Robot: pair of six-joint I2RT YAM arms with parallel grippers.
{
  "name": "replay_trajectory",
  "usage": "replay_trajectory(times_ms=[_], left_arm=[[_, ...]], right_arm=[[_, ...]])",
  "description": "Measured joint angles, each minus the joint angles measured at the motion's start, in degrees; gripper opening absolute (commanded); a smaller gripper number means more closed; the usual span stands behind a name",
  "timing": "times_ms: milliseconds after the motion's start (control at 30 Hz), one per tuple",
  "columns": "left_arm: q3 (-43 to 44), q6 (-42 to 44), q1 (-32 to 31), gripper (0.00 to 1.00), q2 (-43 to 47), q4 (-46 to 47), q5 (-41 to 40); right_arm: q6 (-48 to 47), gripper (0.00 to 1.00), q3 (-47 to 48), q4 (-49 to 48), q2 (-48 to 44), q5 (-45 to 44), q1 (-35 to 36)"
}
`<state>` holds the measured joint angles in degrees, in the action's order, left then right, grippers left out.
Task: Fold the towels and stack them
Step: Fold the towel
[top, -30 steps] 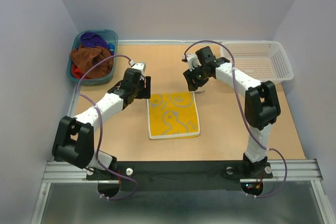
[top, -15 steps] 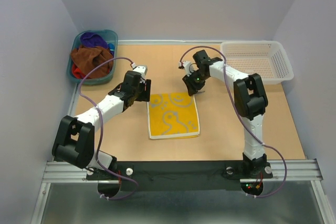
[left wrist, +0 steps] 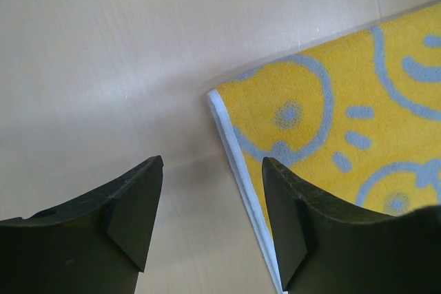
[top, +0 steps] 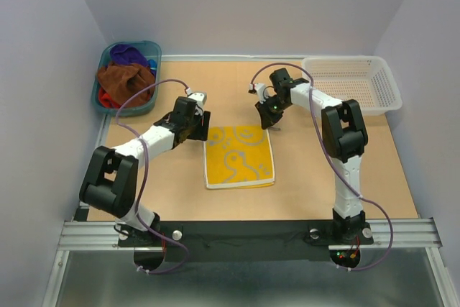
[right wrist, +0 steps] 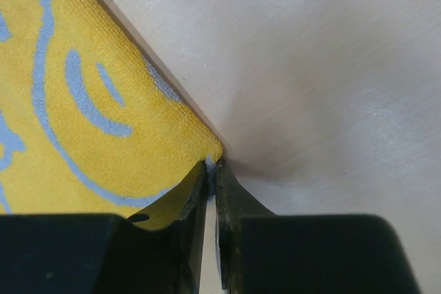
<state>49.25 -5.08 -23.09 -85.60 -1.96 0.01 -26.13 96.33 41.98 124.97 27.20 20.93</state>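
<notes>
A yellow towel [top: 238,157] with a pale blue pattern lies flat in the middle of the table. My left gripper [top: 205,126] is open, low over the table at the towel's far left corner; in the left wrist view [left wrist: 212,162] its jaws straddle the white hem of the towel [left wrist: 344,122]. My right gripper [top: 269,121] is at the far right corner. In the right wrist view [right wrist: 212,166] it is shut on the corner tip of the towel [right wrist: 103,115]. A brown towel [top: 126,80], a purple one [top: 129,53] and a red one [top: 105,98] lie in the tub.
A teal plastic tub [top: 153,52] stands at the far left corner of the table. A white mesh basket [top: 388,80] stands at the far right. Purple-grey walls close in on both sides and the back.
The left gripper has moved down toward the towel's far left corner. The right arm's elbow has swung in and its gripper has settled on the far right corner.
</notes>
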Motion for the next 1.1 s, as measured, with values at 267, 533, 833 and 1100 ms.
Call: replay_trajectory(times_ms=[267,533,833,1100], left_arm=[[4.61,1.09,3.26,0.65,-7.48,1.46,5.77],[9.46,3.48,5.20,0.58,-15.28,2.38,12.37],[11.63,6.32,5.62,0.53,-18.97,2.51,17.70],[11.34,7.08,6.78,0.51,-18.99,2.34,20.33]], right_arm=[[-1.53,0.01,-0.20,0.00,0.22,1.16,-0.33],[-2.16,0.01,-0.63,-0.15,0.22,2.08,-0.42],[-2.16,0.01,-0.94,-0.28,0.22,2.84,-0.63],[-2.14,0.01,-0.94,-0.31,0.22,2.25,-0.66]])
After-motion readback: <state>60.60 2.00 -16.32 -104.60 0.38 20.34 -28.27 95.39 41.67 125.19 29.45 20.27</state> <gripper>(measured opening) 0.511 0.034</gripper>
